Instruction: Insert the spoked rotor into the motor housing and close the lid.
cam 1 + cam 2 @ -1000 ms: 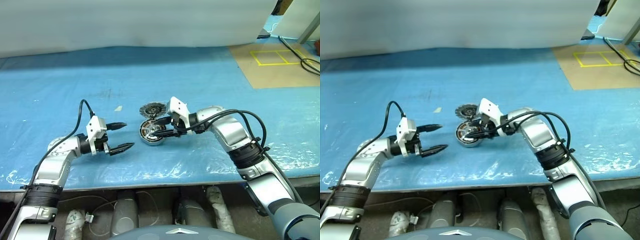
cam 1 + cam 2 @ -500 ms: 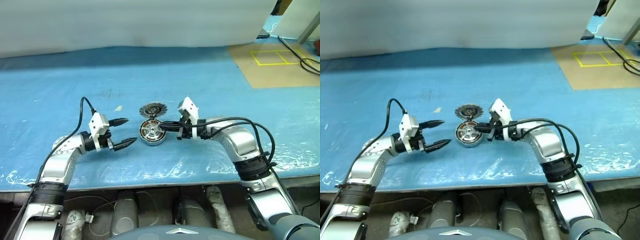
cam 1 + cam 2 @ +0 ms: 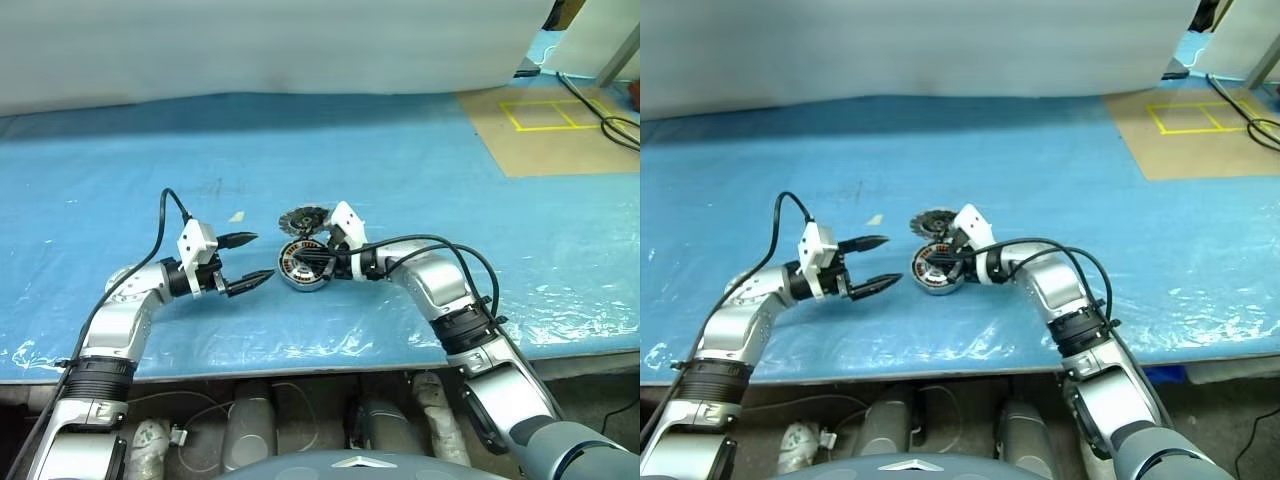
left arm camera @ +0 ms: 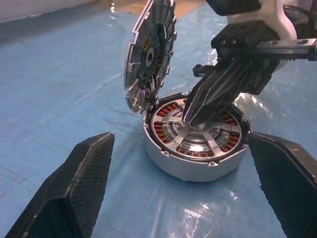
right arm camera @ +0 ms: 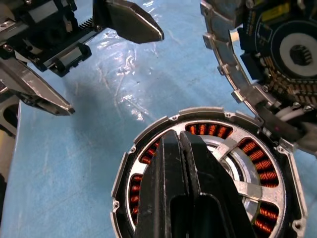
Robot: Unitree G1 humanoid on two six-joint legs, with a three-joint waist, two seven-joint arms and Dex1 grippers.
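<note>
My right jaws [image 4: 190,116] are clenched tight on nothing, their joined tips resting at the hub of the spoked rotor [image 4: 198,135], which sits inside the motor housing [image 4: 193,166] within its ring of copper windings. My left jaws [image 3: 245,262] stand released and wide, level with the desk [image 3: 420,180] and just beside the housing, gripping nothing. The lid [image 4: 148,57], a toothed grey disc with a dark centre, stands up on edge, touching the housing's far rim.

The rotor looks seated, so I judge the step in hand to be a press to settle it before the lid comes down. Done well, that means pushing straight down on the hub, not on a spoke or the windings, and lifting clear without dragging the rotor back out. The left jaws are placed to steady the housing if it slides on the plastic sheet [image 3: 300,330] covering the desk. The lid leans toward the right jaws and could tip if brushed.

The left wrist view shows the lid upright on its edge and the tips' contact point. The right wrist view shows the windings all round the rotor and the lid's inner face. The head views show the lid only as a small disc behind the housing, but place both arms on the blue desk.
</note>
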